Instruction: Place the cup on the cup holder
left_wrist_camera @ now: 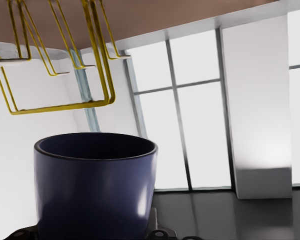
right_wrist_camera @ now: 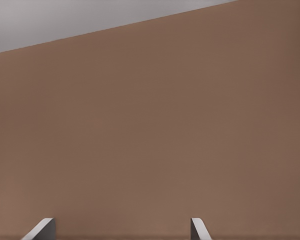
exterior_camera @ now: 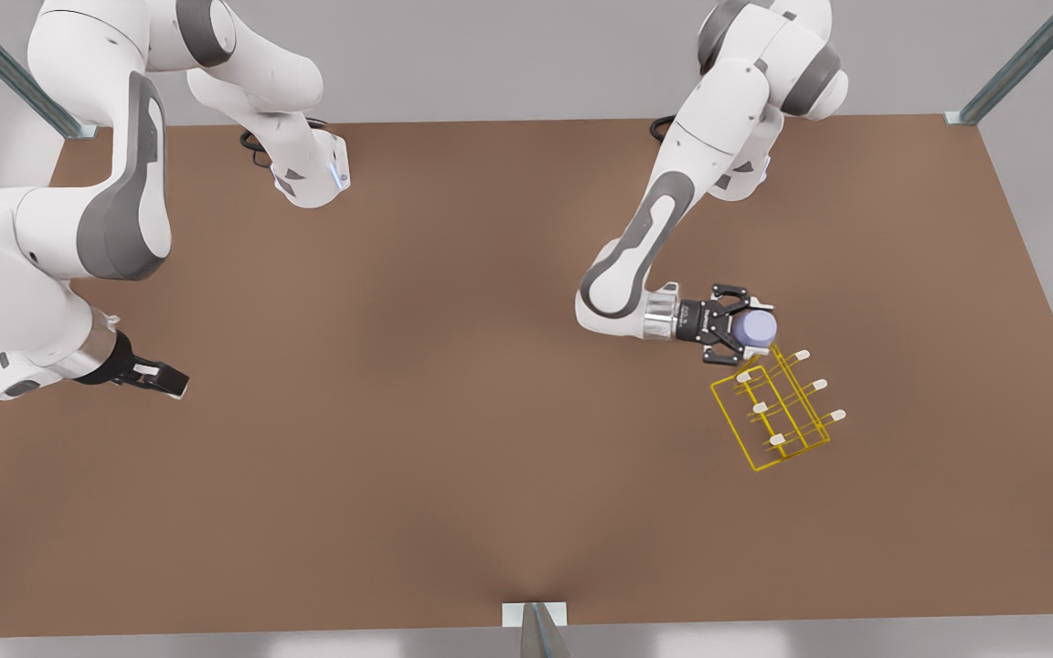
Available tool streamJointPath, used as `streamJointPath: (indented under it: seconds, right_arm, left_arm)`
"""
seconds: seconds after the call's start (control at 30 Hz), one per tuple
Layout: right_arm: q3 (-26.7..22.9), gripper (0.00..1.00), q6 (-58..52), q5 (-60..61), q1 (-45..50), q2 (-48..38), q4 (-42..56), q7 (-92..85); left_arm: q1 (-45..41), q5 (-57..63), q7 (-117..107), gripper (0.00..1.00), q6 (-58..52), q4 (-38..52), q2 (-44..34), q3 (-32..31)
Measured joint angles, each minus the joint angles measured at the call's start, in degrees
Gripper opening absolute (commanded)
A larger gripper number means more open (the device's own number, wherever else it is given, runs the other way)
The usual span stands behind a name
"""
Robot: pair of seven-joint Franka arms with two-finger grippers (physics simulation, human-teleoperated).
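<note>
Cup held beside the rack

On the front view's left, the right tool (exterior_camera: 170, 378) waits released over the tabletop (exterior_camera: 417, 384). On the right, the left tool (exterior_camera: 750, 327) is grasping the cup (exterior_camera: 754, 327), just beside the cup holder (exterior_camera: 778, 407).

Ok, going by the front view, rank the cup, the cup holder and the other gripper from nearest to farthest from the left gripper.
1. The cup: held between the left gripper's fingers, so nearest.
2. The cup holder: on the table just past the cup, toward the front view's lower right.
3. The right gripper: open, waiting far off at the front view's left.
</note>
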Motion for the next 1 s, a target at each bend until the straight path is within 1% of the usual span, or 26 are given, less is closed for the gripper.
streamJointPath:
  seconds: [0.13,0.37,0.83,0.87,0.9,1.0]
  right_arm:
    - [0.0,1.0,0.01,-0.04,0.03,0.0,0.0,0.05]
    - [0.0,1.0,0.01,-0.09,0.02,0.0,0.0,0.1]
    - [0.0,1.0,-0.02,-0.17,-0.29,0.0,0.0,0.09]
    - [0.0,1.0,-0.01,-0.18,-0.26,0.0,0.0,0.09]
    - [0.0,1.0,-0.01,-0.18,-0.25,0.0,0.0,0.09]
    - [0.0,1.0,-0.01,-0.18,-0.27,0.0,0.0,0.08]
  left_arm:
    - [0.08,-1.8,-2.93,0.75,2.09,1.61,1.82,0.0]
    - [1.54,-0.97,-7.3,0.75,5.17,5.92,6.12,0.04]
    - [3.22,0.53,-13.22,0.75,7.97,6.19,7.28,0.01]
    - [3.15,0.56,-13.56,0.79,8.08,6.18,7.44,0.01]
    - [3.02,0.54,-13.89,1.0,8.13,6.17,7.54,0.01]
    - [2.89,0.5,-14.76,1.0,8.25,6.17,7.63,0.02]
